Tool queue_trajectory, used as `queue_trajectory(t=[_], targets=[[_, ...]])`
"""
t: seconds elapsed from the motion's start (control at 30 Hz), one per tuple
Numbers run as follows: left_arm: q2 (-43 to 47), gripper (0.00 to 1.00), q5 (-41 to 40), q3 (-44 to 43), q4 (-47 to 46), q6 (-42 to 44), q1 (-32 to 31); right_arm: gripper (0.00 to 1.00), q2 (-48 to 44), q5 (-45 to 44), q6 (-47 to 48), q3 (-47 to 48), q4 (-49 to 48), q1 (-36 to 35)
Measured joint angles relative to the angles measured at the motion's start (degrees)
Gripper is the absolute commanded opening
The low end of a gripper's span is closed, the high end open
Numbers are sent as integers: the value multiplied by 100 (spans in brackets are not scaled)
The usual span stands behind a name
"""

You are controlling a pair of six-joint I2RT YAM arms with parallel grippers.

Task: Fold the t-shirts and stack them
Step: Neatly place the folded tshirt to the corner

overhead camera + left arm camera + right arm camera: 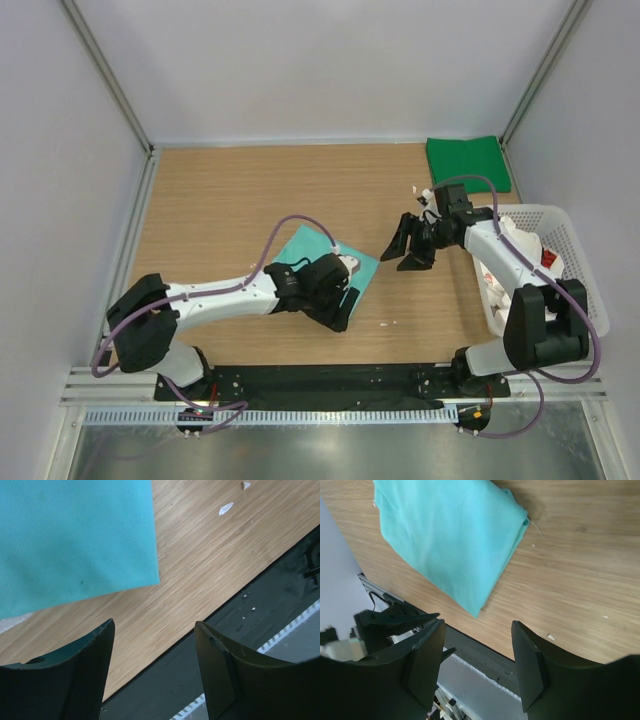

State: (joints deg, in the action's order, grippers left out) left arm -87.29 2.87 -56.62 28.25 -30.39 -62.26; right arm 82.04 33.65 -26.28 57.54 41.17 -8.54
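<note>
Near the left fingers (82, 675), mint-teal t-shirt (75, 540)

The left arm (215, 293) and right arm (500, 250) share white link shells, black joint housings and black bases, each trailed by a looping purple cable (283, 226) and tipped with broad matte-black wedge-shaped fingers (75, 677).

On the table (230, 205), the near t-shirt (312, 246) lies folded just toward 6 o'clock of centre. The far t-shirt (467, 163) sits in the 1 o'clock corner, well apart from it. The lattice basket (577, 252) stands along the 3 o'clock edge. The left gripper (341, 310) is at the near t-shirt's 5 o'clock corner. The right gripper (408, 246) is at its 3 o'clock, between it and the basket.
</note>
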Motion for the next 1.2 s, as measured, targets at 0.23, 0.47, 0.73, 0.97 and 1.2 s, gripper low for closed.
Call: queue_trajectory(t=[0.23, 0.47, 0.73, 0.97, 1.2], targets=[[776, 67, 575, 752, -708, -1694, 745, 68, -612, -52, -127, -769, -199, 2], [1982, 62, 435, 2592, -2380, -4625, 1421, 69, -667, -55, -258, -1163, -715, 2], [2122, 72, -1198, 3733, -3788, -7047, 387, 69, -463, -46, -361, -1316, -1270, 2], [1296, 65, -1755, 3779, -4828, -7886, 140, 69, -487, -48, -426, -1482, -1381, 2], [1043, 61, -1893, 3783, -5045, -8279, -195, 69, -592, -48, -439, -1523, -1386, 2]])
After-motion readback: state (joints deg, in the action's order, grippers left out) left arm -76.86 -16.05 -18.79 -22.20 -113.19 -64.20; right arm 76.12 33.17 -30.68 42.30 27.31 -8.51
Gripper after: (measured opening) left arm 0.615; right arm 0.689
